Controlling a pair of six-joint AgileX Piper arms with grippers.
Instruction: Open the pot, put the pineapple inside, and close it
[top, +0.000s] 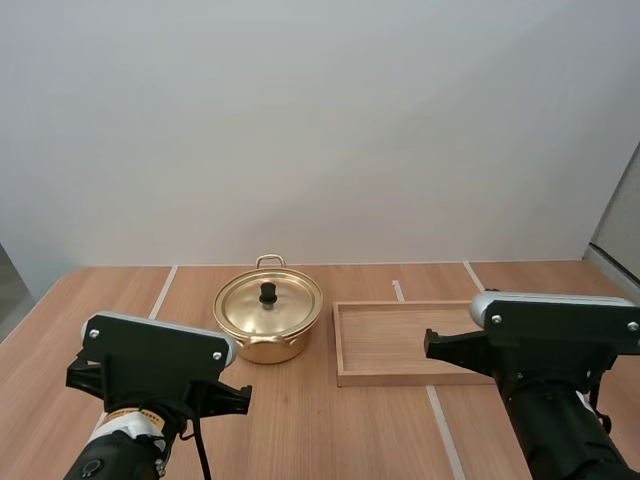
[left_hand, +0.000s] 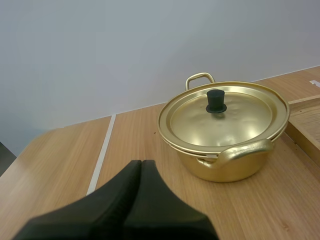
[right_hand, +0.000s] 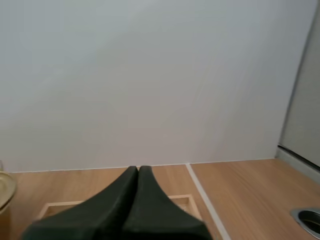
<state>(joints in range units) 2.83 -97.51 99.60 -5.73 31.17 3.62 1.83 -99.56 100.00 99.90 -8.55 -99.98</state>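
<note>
A gold pot (top: 268, 318) with two loop handles stands on the wooden table, its lid (top: 268, 302) on, with a black knob (top: 268, 293) at the centre. In the left wrist view the pot (left_hand: 226, 135) is ahead and a little to one side of my left gripper (left_hand: 141, 163), whose fingers lie together as one dark wedge, holding nothing. My right gripper (right_hand: 138, 169) is likewise shut on nothing, above the near side of the wooden tray (right_hand: 60, 206). No pineapple is in sight.
A shallow wooden tray (top: 400, 375) lies right of the pot, nothing in it. Pale lines run across the tabletop. A round metal fitting (right_hand: 310, 220) sits in the table near its right side. Both arms stand at the table's near edge.
</note>
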